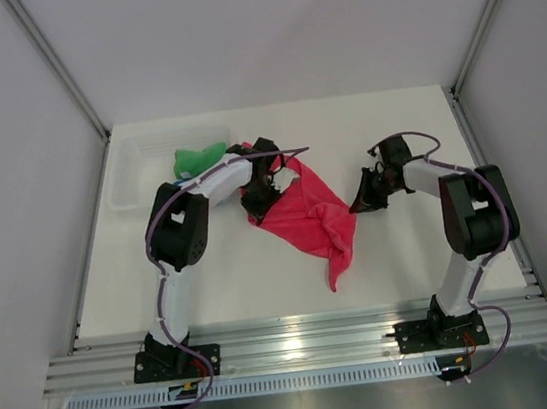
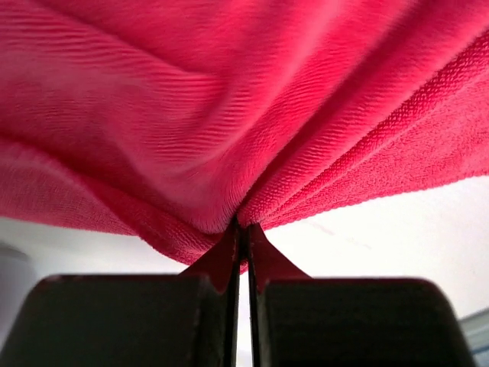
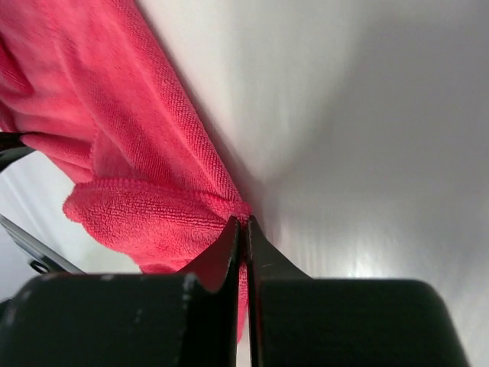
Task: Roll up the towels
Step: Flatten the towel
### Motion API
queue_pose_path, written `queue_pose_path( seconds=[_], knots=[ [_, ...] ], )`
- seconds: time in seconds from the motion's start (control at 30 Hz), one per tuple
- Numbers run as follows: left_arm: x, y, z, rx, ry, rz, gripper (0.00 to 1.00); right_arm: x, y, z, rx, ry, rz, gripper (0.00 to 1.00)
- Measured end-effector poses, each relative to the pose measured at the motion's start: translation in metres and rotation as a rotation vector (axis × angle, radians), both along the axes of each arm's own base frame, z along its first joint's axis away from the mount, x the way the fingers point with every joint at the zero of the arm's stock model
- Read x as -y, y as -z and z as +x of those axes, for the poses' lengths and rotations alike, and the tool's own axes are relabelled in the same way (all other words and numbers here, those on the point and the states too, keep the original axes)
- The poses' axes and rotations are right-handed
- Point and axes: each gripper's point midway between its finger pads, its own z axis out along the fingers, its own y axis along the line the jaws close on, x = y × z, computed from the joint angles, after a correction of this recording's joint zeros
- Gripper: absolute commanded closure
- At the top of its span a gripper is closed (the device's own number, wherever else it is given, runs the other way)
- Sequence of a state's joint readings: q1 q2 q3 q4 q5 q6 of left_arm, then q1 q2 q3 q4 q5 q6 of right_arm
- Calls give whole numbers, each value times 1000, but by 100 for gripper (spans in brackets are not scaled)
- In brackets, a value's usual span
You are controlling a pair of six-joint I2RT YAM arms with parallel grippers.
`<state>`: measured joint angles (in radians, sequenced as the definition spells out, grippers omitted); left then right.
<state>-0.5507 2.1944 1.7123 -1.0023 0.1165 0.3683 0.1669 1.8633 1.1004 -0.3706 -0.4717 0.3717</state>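
The pink towel [image 1: 305, 215] is crumpled in the middle of the table, with a tail trailing toward the near edge. My left gripper [image 1: 258, 203] is at its far left part. In the left wrist view its jaws [image 2: 243, 227] are shut on a bunched fold of the pink towel [image 2: 229, 99]. My right gripper [image 1: 359, 203] is at the towel's right tip, shut [image 3: 243, 222] on a hemmed corner of the pink towel [image 3: 137, 214]. The green towel [image 1: 198, 159] lies bunched at the back left, in the basket. No blue towel is clearly in view.
A white plastic basket [image 1: 132, 178] stands at the back left corner, with the green towel inside it. White walls with metal posts close in the table on three sides. An aluminium rail [image 1: 302, 347] runs along the near edge by the arm bases.
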Motion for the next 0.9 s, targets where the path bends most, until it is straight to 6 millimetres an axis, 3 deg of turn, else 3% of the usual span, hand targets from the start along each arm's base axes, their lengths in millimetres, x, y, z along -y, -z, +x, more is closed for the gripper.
queue_pose_path(
  seconds=[0.1, 0.23, 0.43, 0.53, 0.6, 0.63, 0.67, 0.8, 0.9],
  knots=[
    [10, -1, 16, 47, 3, -18, 99, 16, -10, -15, -7, 74, 9, 100],
    [29, -3, 47, 141, 10, -37, 99, 20, -21, -35, -11, 116, 19, 99],
    [50, -12, 89, 266, 6, -45, 99, 20, -11, -66, -72, 166, 36, 95],
    [57, -19, 97, 296, 7, -57, 99, 17, -5, -75, -88, 187, 45, 90],
    [58, -20, 97, 299, 9, -57, 88, 15, -4, -77, -91, 193, 51, 84],
    [57, -20, 97, 300, 11, -53, 66, 14, -4, -77, -90, 194, 49, 82],
    [55, -20, 98, 303, 16, -44, 59, 14, -3, -78, -93, 196, 45, 80],
    [52, -22, 97, 293, 11, -44, 44, 20, -3, -83, -98, 219, 6, 78],
    [52, -31, 86, 260, 20, -74, 29, 28, -17, -83, -53, 243, -14, 78]
  ],
)
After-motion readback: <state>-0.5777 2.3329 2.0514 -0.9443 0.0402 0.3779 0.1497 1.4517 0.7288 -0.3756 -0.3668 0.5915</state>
